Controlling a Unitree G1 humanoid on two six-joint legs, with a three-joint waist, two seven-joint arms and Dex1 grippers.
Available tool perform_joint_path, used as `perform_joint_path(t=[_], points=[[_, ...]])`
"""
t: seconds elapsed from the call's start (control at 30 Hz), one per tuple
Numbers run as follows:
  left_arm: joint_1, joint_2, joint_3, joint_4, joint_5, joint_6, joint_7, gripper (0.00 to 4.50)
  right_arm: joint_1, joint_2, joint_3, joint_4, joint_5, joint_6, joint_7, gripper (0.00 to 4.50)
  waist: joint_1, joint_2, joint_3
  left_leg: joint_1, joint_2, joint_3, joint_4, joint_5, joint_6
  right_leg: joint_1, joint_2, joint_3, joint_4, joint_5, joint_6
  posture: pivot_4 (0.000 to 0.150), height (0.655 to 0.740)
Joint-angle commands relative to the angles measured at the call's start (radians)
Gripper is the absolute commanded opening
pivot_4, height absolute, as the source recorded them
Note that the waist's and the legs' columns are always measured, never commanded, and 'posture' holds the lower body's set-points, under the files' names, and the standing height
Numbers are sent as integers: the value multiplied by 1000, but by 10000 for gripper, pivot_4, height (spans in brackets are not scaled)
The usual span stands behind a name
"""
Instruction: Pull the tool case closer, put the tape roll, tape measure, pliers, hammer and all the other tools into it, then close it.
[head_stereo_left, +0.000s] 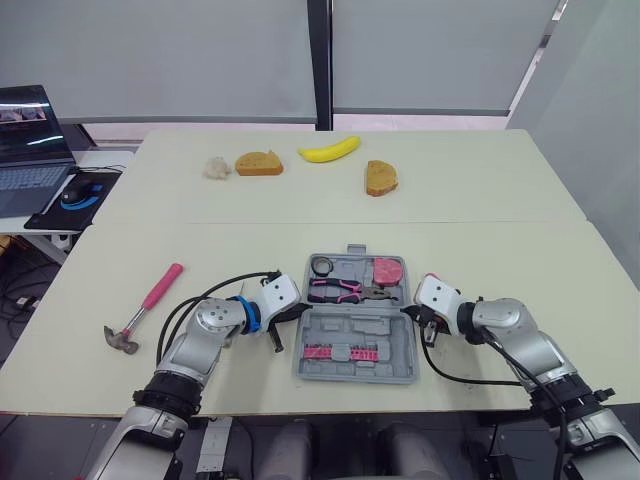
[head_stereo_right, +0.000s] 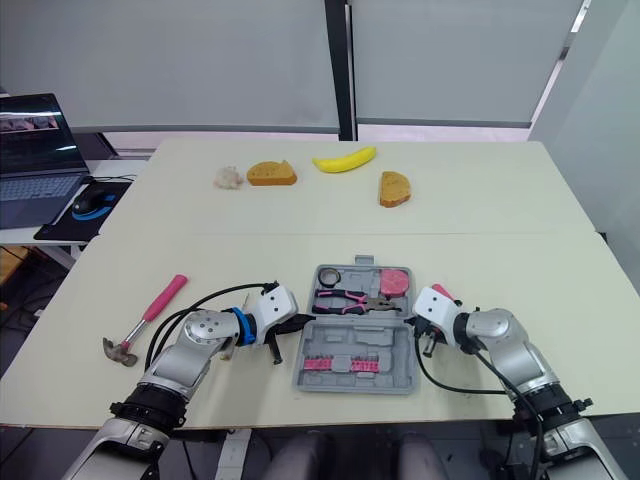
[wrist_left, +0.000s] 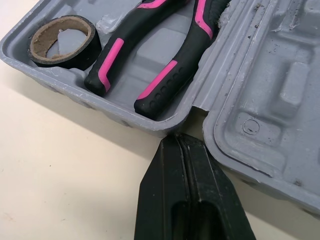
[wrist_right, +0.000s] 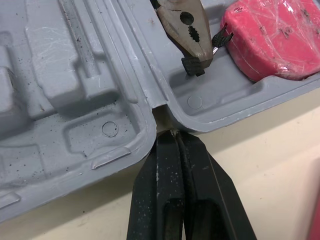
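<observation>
Left eye view, read from 9 o'clock across: finds the hammer (head_stereo_left: 145, 308) lying loose on the surface (head_stereo_left: 450, 220), well apart from the tool case (head_stereo_left: 400, 350) and not yet packed.

Next meets the left hand (wrist_left: 184, 142), fingers pinched together on nothing, tip set at the hinge notch on the case's 9 o'clock side, probably to brace or slide it.

Inside the open case, far half: holds the tape roll (head_stereo_left: 322, 265) at 11 o'clock, the pliers (head_stereo_left: 345, 291) across the middle and the pink tape measure (head_stereo_left: 388, 270) at 1 o'clock. Near half: carries a pink bit strip (head_stereo_left: 345, 350).

At 3 o'clock, mirrors this with the right hand (wrist_right: 174, 136), likewise pinched shut and empty, tip at the opposite notch. Looks like a two-sided hold to steady the case.
</observation>
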Motion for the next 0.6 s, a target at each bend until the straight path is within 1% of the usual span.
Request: perform_joint_path(t=[0.03,0.17,0.27,0.4,0.5,0.57,0.6], points=[[14,31,13,-4,1,0,0,0,-12,-23,-15,-23,13,-43,13,213,-1,0,0,0,0,0,0,0,0,0,0,0,0,0,0,1500,7400],[15,58,38,-19,-22,-14,-6,0,-2,-54,-35,-44,29,-46,26,213,-2,0,0,0,0,0,0,0,0,0,0,0,0,0,0,1500,7400],[14,66,78,-76,-88,2,-30,0,11,-76,-68,-88,57,-27,34,213,-2,0,0,0,0,0,0,0,0,-1,0,1,0,0,0,1500,7400],[22,107,121,-136,-131,18,-64,0,24,-111,-115,-154,87,-1,33,213,-1,0,0,-1,0,0,0,0,0,-1,0,1,0,0,0,1500,7400],[50,149,191,-211,-212,70,-96,0,47,-141,-186,-249,158,52,49,213,-1,0,0,-1,0,0,0,0,0,-1,-1,1,-1,0,0,1500,7400],[76,190,258,-261,-283,119,-125,0,66,-166,-262,-322,237,114,68,213,-1,0,0,-1,0,0,0,0,0,-1,-1,1,-1,0,0,1500,7400],[88,219,312,-277,-331,154,-141,0,80,-185,-321,-353,291,142,84,2244,-1,0,1,-1,0,0,-1,0,0,-2,-1,1,-1,0,0,1500,7400]])
